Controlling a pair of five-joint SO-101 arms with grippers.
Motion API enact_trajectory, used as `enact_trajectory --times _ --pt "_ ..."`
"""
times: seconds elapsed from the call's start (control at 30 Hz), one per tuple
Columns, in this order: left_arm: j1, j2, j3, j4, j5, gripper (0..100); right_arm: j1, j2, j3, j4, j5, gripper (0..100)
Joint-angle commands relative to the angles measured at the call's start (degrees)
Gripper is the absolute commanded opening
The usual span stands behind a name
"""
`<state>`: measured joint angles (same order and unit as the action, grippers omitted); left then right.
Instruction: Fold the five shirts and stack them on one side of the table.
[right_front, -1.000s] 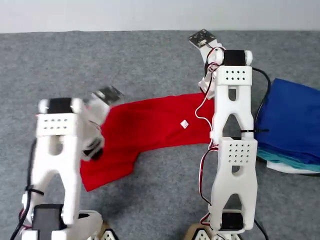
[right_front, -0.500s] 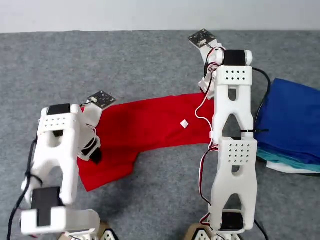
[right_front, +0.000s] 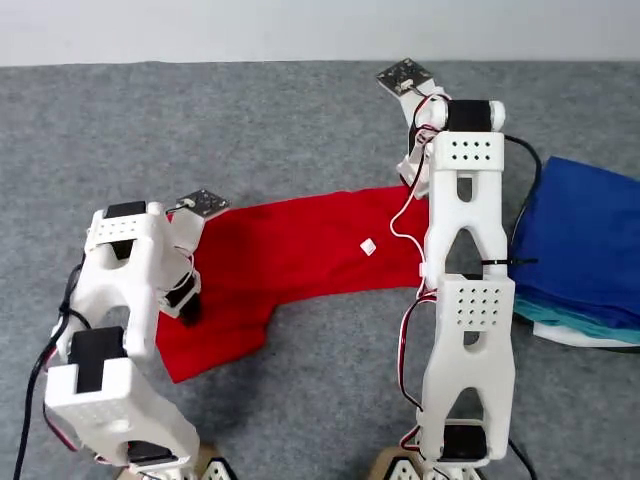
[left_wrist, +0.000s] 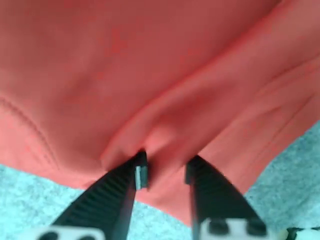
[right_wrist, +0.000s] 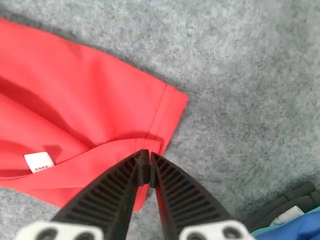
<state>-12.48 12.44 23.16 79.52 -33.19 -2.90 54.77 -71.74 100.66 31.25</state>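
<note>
1. Flat across the middle of the grey table (right_front: 250, 120), a red shirt (right_front: 290, 250) is spread from one arm to the other, with one end trailing toward the near edge.
2. A small white tag (right_front: 368, 247) is seen on the red cloth, close to the right arm.
3. The left gripper (left_wrist: 164, 172) is lowered onto the shirt's end on that arm's side. Its jaws are held apart, and a raised fold of red cloth sits between the tips.
4. The right gripper (right_wrist: 147, 167) is set at the opposite end of the shirt, just beside a corner of the hem. Its jaws are pressed together on the cloth's edge, and the tag (right_wrist: 39, 161) lies nearby.
5. At the right side of the table, well apart from the red shirt, a stack (right_front: 575, 320) of folded shirts is placed. It is topped by a blue shirt (right_front: 585, 240), with teal and white layers showing beneath.
</note>
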Motion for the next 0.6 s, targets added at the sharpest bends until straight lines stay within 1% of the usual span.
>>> enact_trajectory --times 0.0,0.07,0.3,0.37,0.57 --pt "-0.4 -1.1 -1.9 2.5 -1.1 3 0.7 -4.6 -2.7 2.4 -0.6 0.9" --pt "-0.2 -3.2 -1.9 5.6 -3.1 0 0.7 -4.6 -2.7 2.4 -0.6 0.9" --pt "-0.2 -14.8 -1.8 17.6 -4.4 1 0.7 -4.6 -2.7 2.4 -0.6 0.9" --pt "-0.3 -17.3 -1.5 20.4 -6.0 1 0.7 -4.6 -2.7 2.4 -0.6 0.9" --pt "0.2 -19.6 4.4 20.8 -6.5 1 0.7 -4.6 -2.7 2.4 -0.6 0.9"
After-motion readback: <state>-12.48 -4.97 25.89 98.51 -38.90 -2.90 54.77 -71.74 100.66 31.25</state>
